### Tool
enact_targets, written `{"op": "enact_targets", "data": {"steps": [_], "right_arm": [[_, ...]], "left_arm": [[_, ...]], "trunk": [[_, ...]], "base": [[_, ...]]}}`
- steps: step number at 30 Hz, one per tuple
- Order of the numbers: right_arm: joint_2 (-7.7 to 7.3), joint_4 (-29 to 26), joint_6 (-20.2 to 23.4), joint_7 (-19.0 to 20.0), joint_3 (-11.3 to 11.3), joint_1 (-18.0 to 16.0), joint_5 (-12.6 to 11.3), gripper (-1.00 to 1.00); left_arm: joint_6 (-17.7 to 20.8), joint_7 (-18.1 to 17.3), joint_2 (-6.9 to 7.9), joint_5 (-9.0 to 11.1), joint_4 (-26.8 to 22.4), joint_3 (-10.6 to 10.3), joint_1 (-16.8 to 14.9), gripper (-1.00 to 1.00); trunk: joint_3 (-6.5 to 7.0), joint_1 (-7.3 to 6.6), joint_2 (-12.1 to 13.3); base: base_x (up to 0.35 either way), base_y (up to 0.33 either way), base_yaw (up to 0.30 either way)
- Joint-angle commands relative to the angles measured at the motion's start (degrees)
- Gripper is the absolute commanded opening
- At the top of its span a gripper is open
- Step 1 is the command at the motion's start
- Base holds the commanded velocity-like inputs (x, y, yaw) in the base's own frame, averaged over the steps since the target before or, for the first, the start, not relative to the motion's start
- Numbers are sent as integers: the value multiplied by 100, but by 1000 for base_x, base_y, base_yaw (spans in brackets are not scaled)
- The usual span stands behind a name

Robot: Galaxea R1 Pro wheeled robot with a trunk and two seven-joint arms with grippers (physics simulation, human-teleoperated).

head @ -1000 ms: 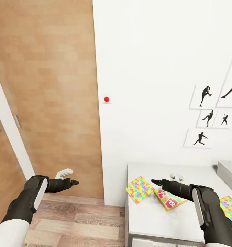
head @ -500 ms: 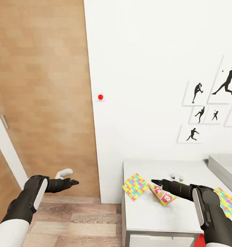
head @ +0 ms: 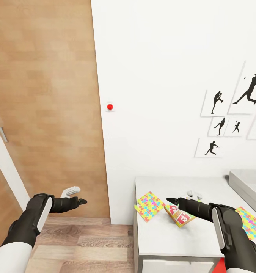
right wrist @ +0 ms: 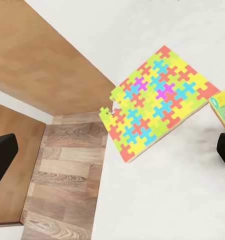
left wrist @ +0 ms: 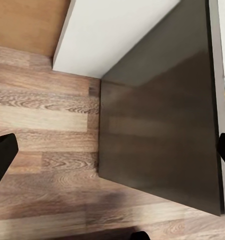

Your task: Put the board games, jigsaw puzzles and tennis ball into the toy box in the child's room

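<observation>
Since half a second ago our head view has slid only a touch: the door, the wall pictures [head: 219,125] and the table [head: 162,235] all sit slightly further left, so the camera moved, not the things. Both arms keep their pose.

Our left gripper [head: 82,201] hangs over the wood floor [head: 86,242] beside the brown door [head: 44,106], its fingers [left wrist: 2,152] spread wide and empty. Our right gripper [head: 169,200] hovers above the table, fingers also apart, holding nothing.

One jigsaw puzzle [head: 149,205] lies at the table's left edge, the Skip-Bo board game [head: 179,216] just beside it, partly hidden by our right arm. A second jigsaw puzzle [head: 251,222] and the toy box [head: 245,185] are cut off at the right edge. Small white objects [head: 194,195] behind the gripper are too small to identify.
</observation>
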Motion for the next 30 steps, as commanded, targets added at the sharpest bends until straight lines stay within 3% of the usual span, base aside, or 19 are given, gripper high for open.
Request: {"op": "enact_targets", "data": {"steps": [1, 11, 14, 15, 17, 20, 26, 30], "right_arm": [[3, -3, 24, 36, -8, -5, 27, 100], [1, -4, 25, 44, -10, -4, 27, 100], [5, -4, 23, 44, -10, -1, 27, 100], [-1, -4, 26, 45, -11, -4, 27, 100], [-12, -7, 34, 52, -15, -5, 23, 100], [-23, -7, 41, 60, -15, -5, 20, 100], [-1, -8, 27, 60, -10, -2, 25, 100], [2, -5, 17, 58, -10, -3, 22, 100]], "left_arm": [[41, 22, 0, 55, -1, 8, -4, 100], [49, -220, 45, 122, 8, 46, -8, 100], [55, -742, 89, 151, 36, 87, -15, 100], [56, -1077, 126, 158, 71, 115, -19, 100], [51, -1654, 239, 164, 164, 152, -22, 100], [35, -2633, 523, 166, 377, 198, -25, 100], [-129, -3959, 852, 150, 536, 218, -26, 100], [-159, -4025, 872, 148, 542, 216, -26, 100]], "trunk": [[-5, 3, -6], [-5, 3, -6], [-5, 3, -6], [-5, 3, -6], [-5, 3, -6], [-5, 3, -6], [-5, 3, -6], [-5, 3, -6]], "base": [[1, 0, 0], [0, 0, 0], [0, 0, 0], [0, 0, 0], [0, 0, 0], [0, 0, 0], [0, 0, 0], [0, 0, 0]]}}
